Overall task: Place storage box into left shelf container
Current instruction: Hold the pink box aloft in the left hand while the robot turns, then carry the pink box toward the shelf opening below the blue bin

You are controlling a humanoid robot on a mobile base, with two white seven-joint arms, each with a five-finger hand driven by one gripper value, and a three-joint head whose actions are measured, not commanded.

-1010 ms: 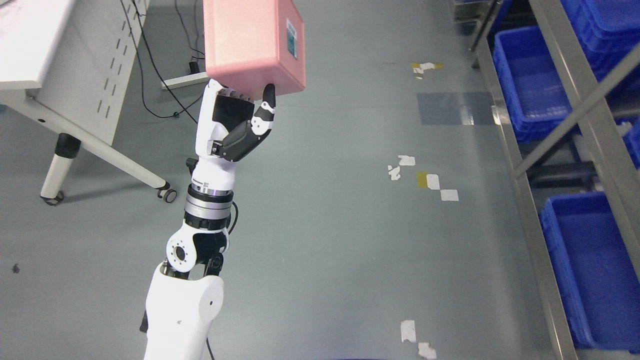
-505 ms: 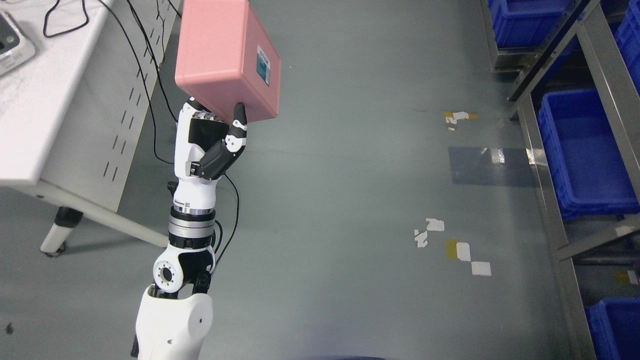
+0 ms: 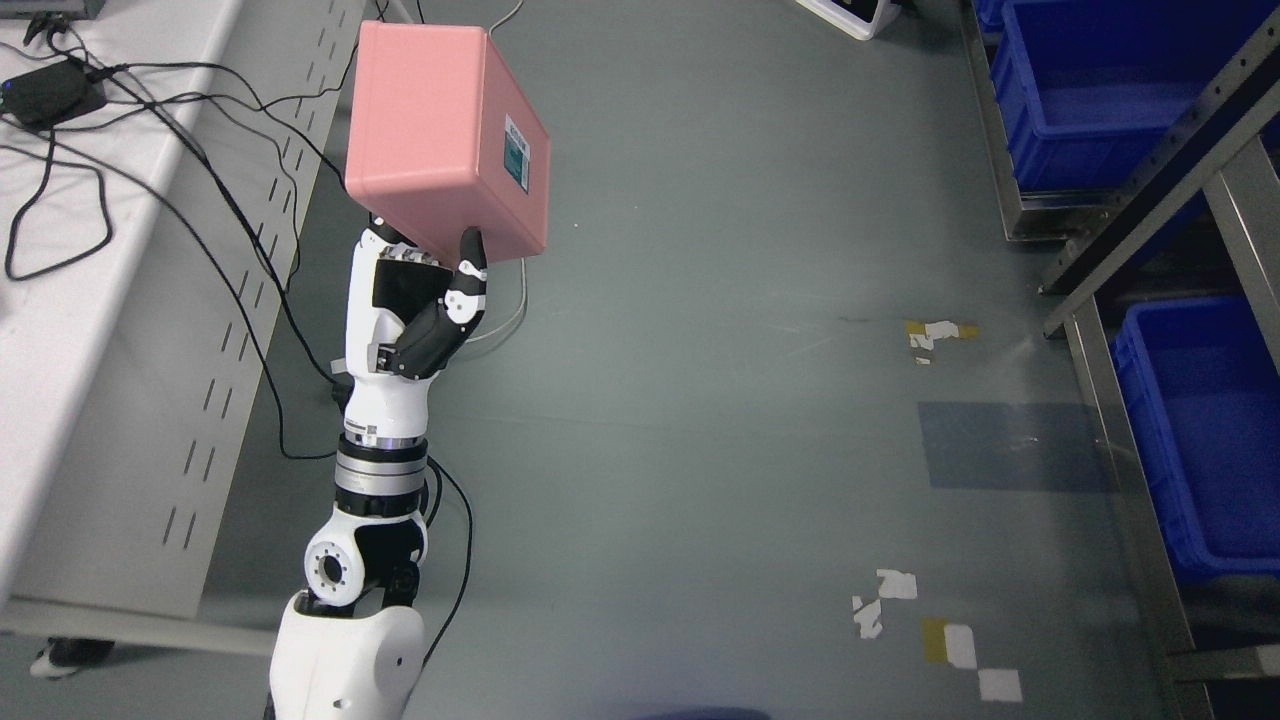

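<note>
The left hand [image 3: 425,300] holds the box [image 3: 445,140] up in the upper left of the frame, the thumb pressed against the box's lower front face and the fingers tucked beneath its underside. The box is pink, with a small teal label on its right side, and is carried clear above the floor [image 3: 700,400], touching nothing but the hand. The left arm rises from the bottom edge, left of the middle. The right arm is out of the frame.

At the left edge stands a white counter [image 3: 60,330] with black cables [image 3: 60,200] lying on it and trailing down its perforated side panel. Along the right edge runs a metal shelf [image 3: 1095,400] with blue bins [image 3: 1200,440] set in it; another blue bin sits in the upper right corner.

As for progress: the pickup looks done, since the box is gripped and lifted. What is left is the carrying and the placing. The box is well apart from every bin in sight, with open floor between, so it has yet to be brought to a container and let go. Which bin is the target cannot be told from here.
</note>
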